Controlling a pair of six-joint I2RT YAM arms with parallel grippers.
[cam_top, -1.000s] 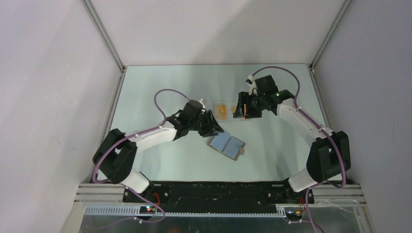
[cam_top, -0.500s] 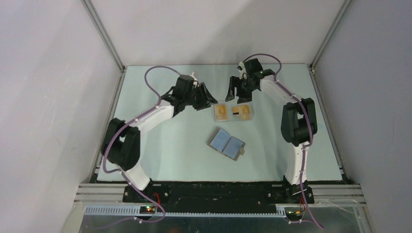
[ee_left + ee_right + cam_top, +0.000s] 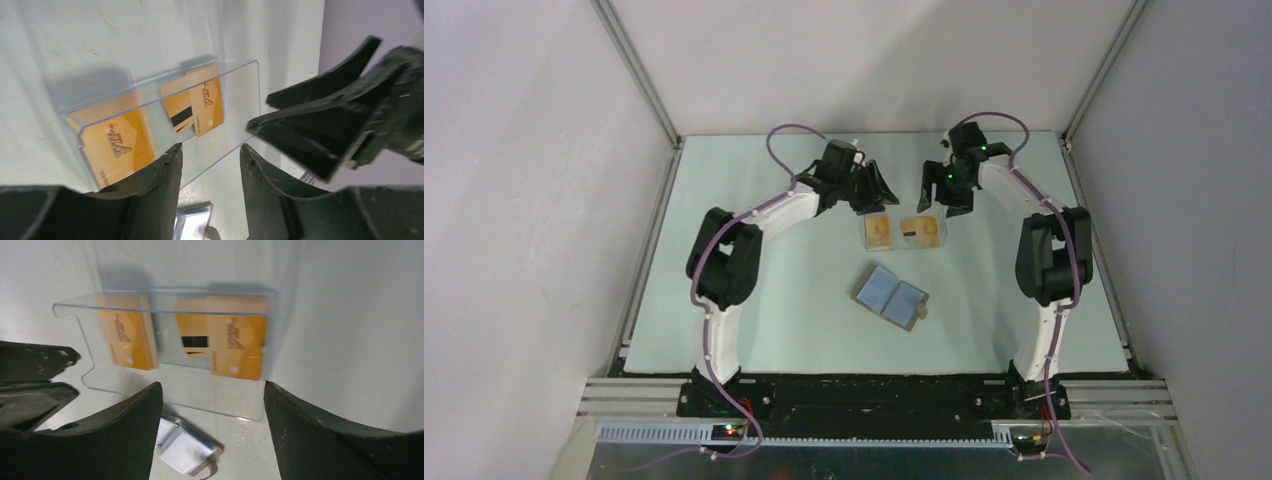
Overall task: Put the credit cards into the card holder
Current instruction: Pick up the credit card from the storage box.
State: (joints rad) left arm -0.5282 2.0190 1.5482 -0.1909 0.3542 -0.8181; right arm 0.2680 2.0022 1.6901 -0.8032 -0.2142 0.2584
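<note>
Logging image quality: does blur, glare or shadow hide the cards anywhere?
Top external: evenly lit, sharp, credit cards tiny. Left wrist: left gripper dark across the bottom, clear box faintly hazes the cards. Right wrist: cards crisp, soft shadow behind the box.

The credit cards (image 3: 231,347) look glossy plastic, the box (image 3: 210,395) clear plastic (smooth, reflective).

Left wrist view: only a corner of the card holder (image 3: 194,223) shows, in the gap between my left fingers (image 3: 155,192), cut by the bottom edge. The right wrist view clips it too, partly behind my right fingers (image 3: 120,435). Dark-striped card (image 3: 194,344) in the clear box (image 3: 215,402) sits mostly under the card on top (image 3: 235,347); print on the credit cards (image 3: 127,340) is too blurred to read, and from the top view the stacks are too small to count.
</note>
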